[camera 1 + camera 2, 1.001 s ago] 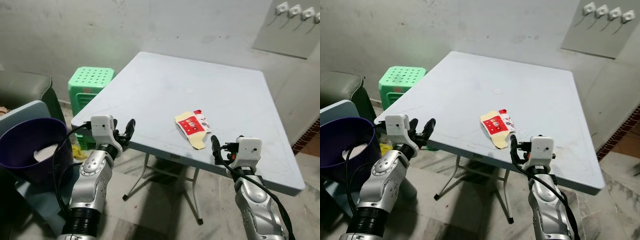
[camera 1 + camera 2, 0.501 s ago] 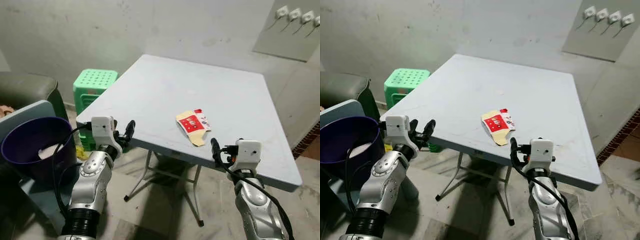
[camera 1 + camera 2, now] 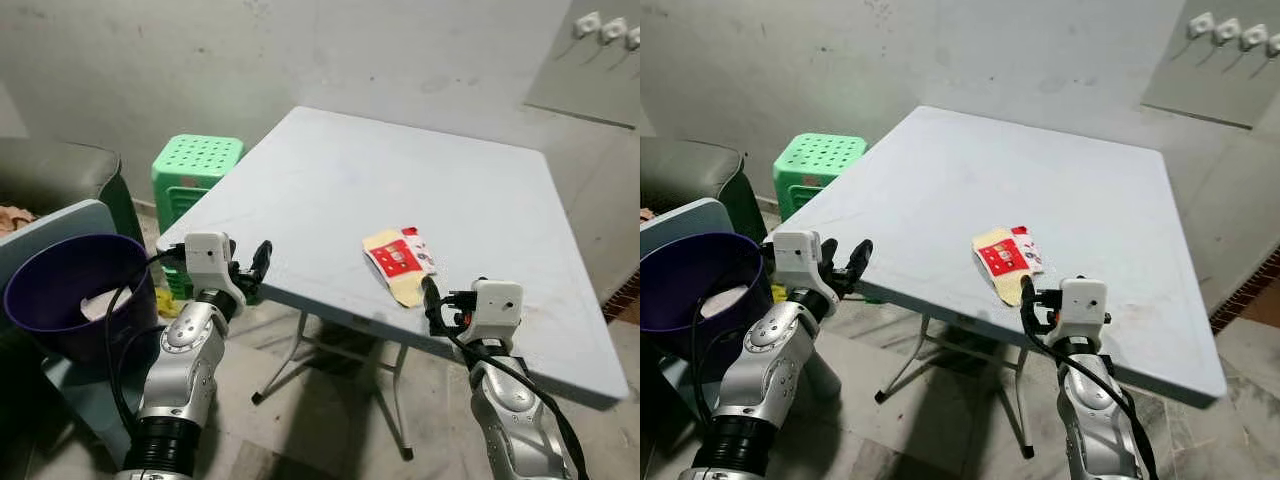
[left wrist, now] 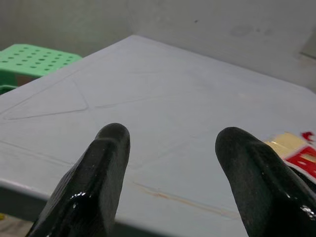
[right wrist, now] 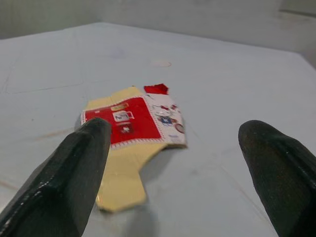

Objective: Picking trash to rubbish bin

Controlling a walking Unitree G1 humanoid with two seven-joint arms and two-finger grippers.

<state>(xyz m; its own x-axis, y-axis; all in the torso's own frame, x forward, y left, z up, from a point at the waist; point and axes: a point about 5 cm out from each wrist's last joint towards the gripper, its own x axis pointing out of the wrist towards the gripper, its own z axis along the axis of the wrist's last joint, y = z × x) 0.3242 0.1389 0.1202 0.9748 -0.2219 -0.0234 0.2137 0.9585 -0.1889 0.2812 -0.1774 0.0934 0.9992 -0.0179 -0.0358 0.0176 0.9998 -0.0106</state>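
A flattened red, yellow and white carton [image 3: 398,262] lies near the front edge of the pale folding table [image 3: 400,170]. My right gripper [image 3: 438,303] hovers open just short of that edge. In the right wrist view the carton [image 5: 131,126] lies between and slightly beyond its open fingers [image 5: 69,182]. My left gripper [image 3: 250,268] is open at the table's front left corner, with nothing between its fingers [image 4: 106,163]. A purple bin [image 3: 60,290] with white trash inside stands on a blue-grey chair to my left.
A green plastic stool [image 3: 195,165] stands by the table's left side, against the wall. A dark sofa [image 3: 50,175] and the chair's blue-grey back [image 3: 60,225] are behind the bin. The table's metal legs [image 3: 290,350] cross under it. Wall hooks [image 3: 600,25] are at the upper right.
The whole picture has shifted a little, so the camera moved. Both arms keep their pose and the carton lies in the same spot on the table.
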